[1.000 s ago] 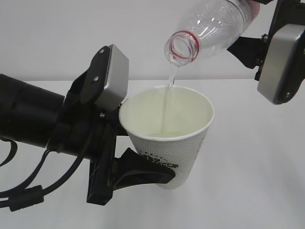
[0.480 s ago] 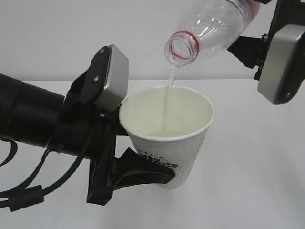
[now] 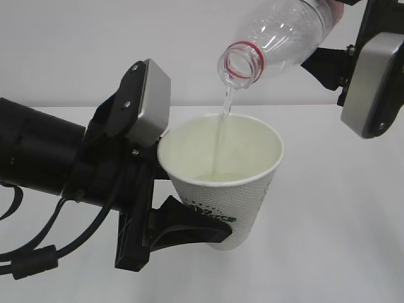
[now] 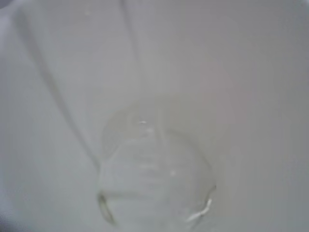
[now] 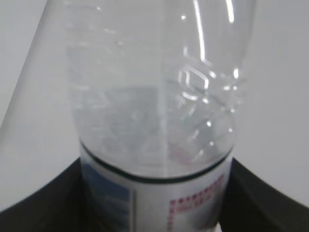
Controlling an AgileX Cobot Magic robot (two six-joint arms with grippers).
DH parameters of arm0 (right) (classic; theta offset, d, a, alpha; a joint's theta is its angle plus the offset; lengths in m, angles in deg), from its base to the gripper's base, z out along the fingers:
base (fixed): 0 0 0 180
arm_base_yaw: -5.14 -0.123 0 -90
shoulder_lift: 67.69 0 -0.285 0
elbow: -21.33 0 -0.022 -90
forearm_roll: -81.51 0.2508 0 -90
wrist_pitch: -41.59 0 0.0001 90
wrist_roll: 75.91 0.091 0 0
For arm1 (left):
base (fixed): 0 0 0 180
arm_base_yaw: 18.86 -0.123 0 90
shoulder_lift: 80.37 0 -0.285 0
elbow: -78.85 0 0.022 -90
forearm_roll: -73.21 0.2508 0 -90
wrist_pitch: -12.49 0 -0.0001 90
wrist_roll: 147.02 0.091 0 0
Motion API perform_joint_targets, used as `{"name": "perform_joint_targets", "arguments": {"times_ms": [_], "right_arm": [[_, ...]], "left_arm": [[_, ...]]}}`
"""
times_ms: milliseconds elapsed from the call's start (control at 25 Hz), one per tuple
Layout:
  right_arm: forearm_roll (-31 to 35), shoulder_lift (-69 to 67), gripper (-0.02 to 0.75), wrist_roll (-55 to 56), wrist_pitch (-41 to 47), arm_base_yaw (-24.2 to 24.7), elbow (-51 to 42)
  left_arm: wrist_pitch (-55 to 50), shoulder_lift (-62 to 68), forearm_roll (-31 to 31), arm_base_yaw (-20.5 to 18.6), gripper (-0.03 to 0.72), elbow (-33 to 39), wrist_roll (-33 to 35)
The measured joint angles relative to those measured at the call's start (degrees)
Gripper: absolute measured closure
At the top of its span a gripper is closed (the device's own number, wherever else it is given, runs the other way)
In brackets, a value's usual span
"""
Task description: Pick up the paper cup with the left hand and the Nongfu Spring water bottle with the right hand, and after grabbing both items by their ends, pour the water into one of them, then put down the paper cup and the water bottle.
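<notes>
A thin stream of water (image 3: pixel 224 120) falls from the tilted Nongfu Spring water bottle (image 3: pixel 284 38) into the paper cup (image 3: pixel 224 189) directly below its red-ringed mouth. The left hand (image 3: pixel 183 230) clamps the cup's lower wall; the right hand (image 3: pixel 344 66), up beside the cup, grips the bottle's labelled body.

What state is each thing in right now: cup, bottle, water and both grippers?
Small white dimpled paper cup: tilted, held off the table, partly filled.
Tall clear plastic water bottle: uncapped, tipped mouth-down above the cup.
Clear water: thin stream running into the cup.
Black left gripper: fingers shut on the cup's lower end.
Black right gripper: shut on the bottle at its label.
</notes>
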Motion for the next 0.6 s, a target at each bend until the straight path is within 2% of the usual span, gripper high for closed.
{"name": "perform_joint_targets", "arguments": {"times_ms": [600], "right_arm": [[0.1, 0.0, 0.225, -0.37, 0.0, 0.0, 0.0]], "left_arm": [[0.0, 0.0, 0.0, 0.0, 0.196, 0.0, 0.0]]}}
